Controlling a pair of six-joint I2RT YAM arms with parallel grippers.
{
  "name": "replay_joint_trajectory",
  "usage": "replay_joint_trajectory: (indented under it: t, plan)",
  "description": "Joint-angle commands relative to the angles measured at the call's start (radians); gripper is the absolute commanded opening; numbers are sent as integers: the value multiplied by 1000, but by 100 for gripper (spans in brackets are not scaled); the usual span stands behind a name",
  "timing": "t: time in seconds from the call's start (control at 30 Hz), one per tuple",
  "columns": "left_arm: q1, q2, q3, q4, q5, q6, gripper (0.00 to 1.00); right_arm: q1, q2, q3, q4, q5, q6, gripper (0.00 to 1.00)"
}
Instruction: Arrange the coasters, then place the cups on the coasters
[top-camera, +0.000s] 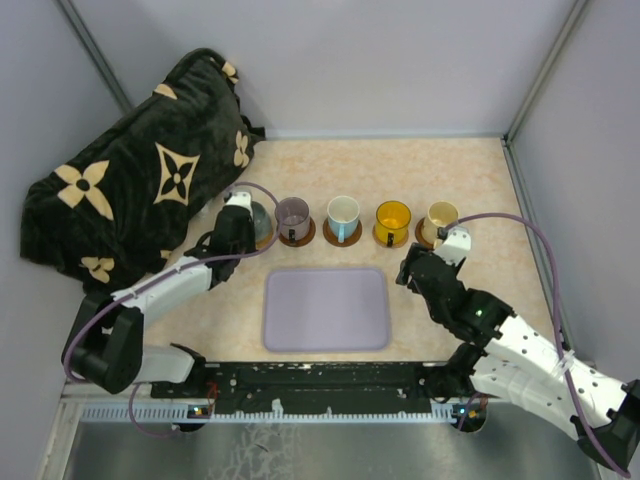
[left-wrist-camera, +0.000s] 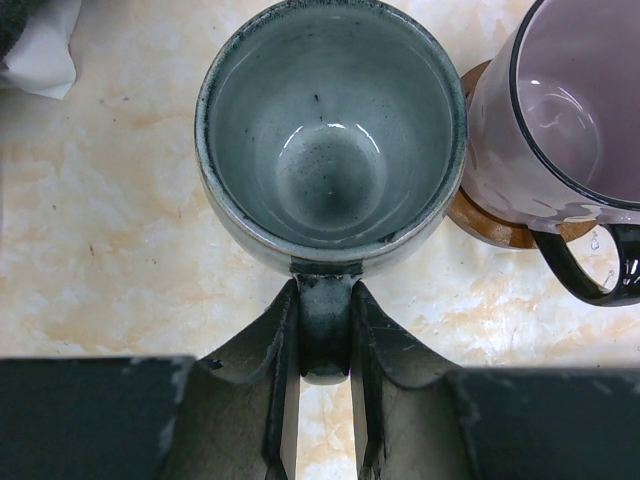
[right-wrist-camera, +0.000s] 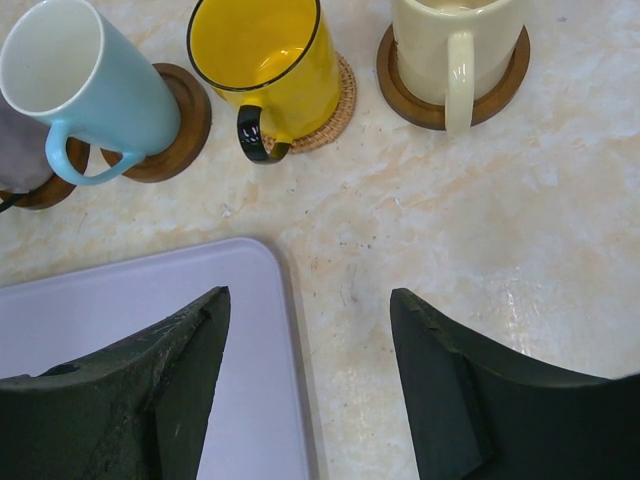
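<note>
1 overhead, 2 wrist close-ups

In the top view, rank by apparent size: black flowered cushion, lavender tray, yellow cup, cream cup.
1. black flowered cushion
2. lavender tray
3. yellow cup and cream cup: they look alike, so unranked.

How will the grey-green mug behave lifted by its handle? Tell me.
Probably rigid and fragile: the grey-green mug looks like glazed ceramic. Its gloss suggests a slippery handle. Pinched only there by the left tool, the body may swing or tilt.
</note>
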Motion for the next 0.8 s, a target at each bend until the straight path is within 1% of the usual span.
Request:
replay_joint_trajectory:
  t: [0.0,0.43,0.77]
  plan:
    - [4,2,65,114,-23,-26,0,-4,-2,7,35,4,-4,66]
    - [3,14,64,104,-66,-50,0,-5,0,-2,40,-7,3,66]
    - [4,-7,64,76,-71,-55,0,-5,18,-4,54,-16,3,66]
